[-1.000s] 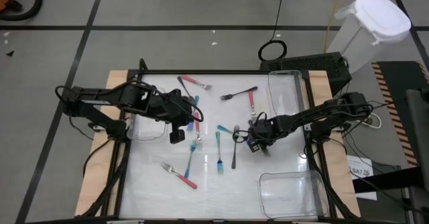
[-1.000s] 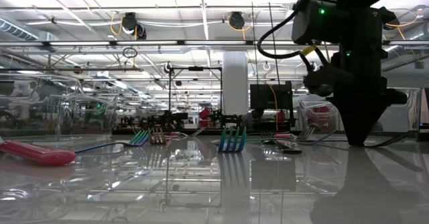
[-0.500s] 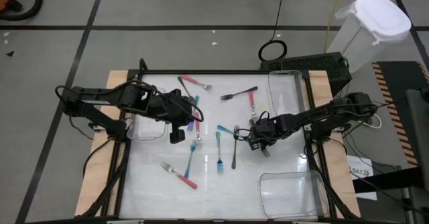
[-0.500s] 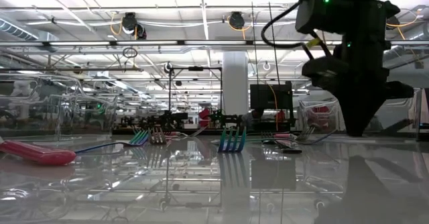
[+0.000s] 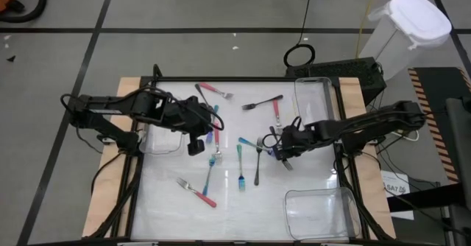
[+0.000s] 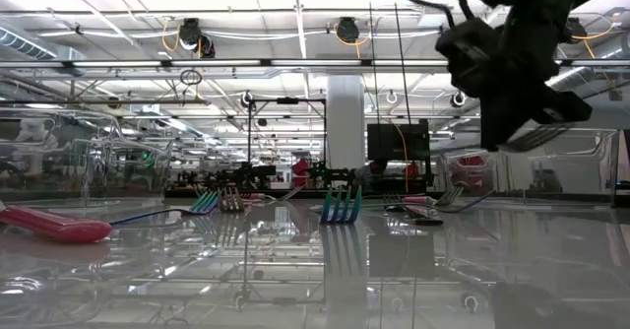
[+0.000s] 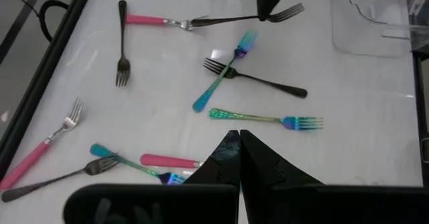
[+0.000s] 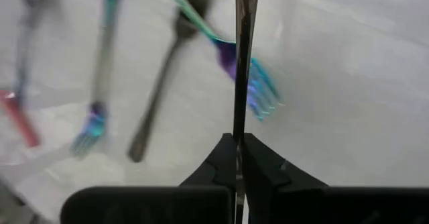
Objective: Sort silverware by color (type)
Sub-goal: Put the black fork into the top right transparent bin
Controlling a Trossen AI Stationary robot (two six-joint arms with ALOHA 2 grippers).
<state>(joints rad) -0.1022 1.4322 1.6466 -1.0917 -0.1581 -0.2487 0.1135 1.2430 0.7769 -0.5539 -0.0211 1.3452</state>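
Observation:
Several slim forks with pink, teal or black handles lie flat on the white table [image 5: 169, 202]. My right gripper [image 5: 282, 150] hangs above the table's right-middle, shut on a black fork [image 7: 228, 19] whose tines [image 6: 551, 132] stand clear of the table. That same fork shows edge-on between the fingers [image 8: 240, 49]. My left gripper [image 7: 238, 138] is shut and holds nothing. It hovers at the left-middle [image 5: 202, 137], over a pink-handled fork [image 7: 167, 161] and a teal one [image 7: 117, 155]. My right gripper pinches the black fork between its two fingers, on the handle just behind the tines [image 7: 268, 14]. The fingers come from above, pointing down, and lie across the fork. The fork is lifted clear and roughly level, tines toward the near edge and handle toward the far edge.
Three clear bins [image 5: 162, 141] stand on the table: far right [image 5: 313, 102], near right [image 5: 320, 209] and left, under my left arm. Teal forks [image 5: 241, 165] and another black fork [image 5: 257, 165] lie at the centre. A pink one [image 5: 199, 191] lies nearer the near edge.
My right gripper has shut, risen from the table and has lifted the black fork clear with it. The other forks lie as before.

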